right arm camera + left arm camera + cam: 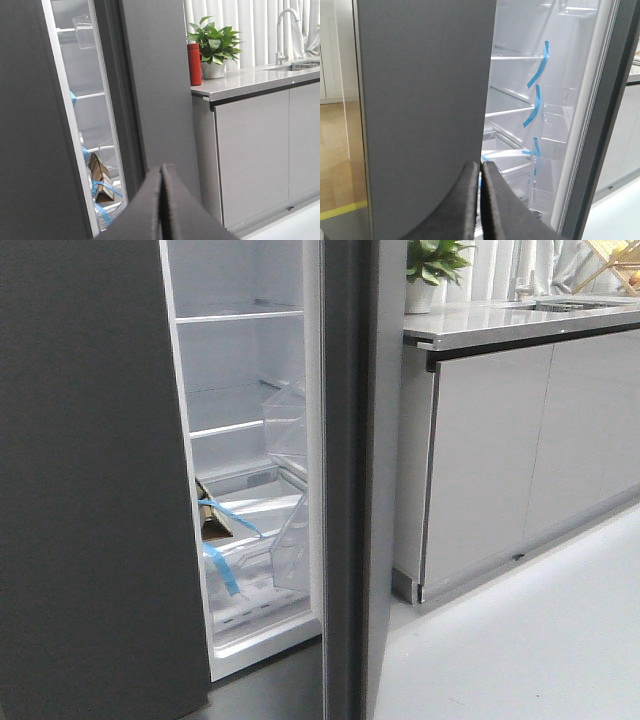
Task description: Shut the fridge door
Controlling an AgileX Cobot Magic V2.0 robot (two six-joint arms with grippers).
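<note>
The fridge door [346, 490] is a tall dark-grey panel standing ajar, seen nearly edge-on. Its white-lined inner face carries clear bins [288, 425]. It also shows in the left wrist view [612, 115] and in the right wrist view [160, 85]. The other matching dark-grey panel [90, 490] is to its left, with the lit white fridge interior [240, 390] between them. My left gripper [480, 170] is shut and empty, in front of the gap by the other panel's edge. My right gripper [162, 171] is shut and empty, facing the door's outer face. Neither gripper shows in the front view.
Pale glossy cabinets [490, 450] under a grey countertop [500, 322] stand right of the fridge. A potted plant [212, 47], a red cup [194, 64] and a tap [281, 30] sit on the countertop. A cardboard box [213, 520] with blue tape lies inside the fridge. Grey floor [520, 640] lies to the right.
</note>
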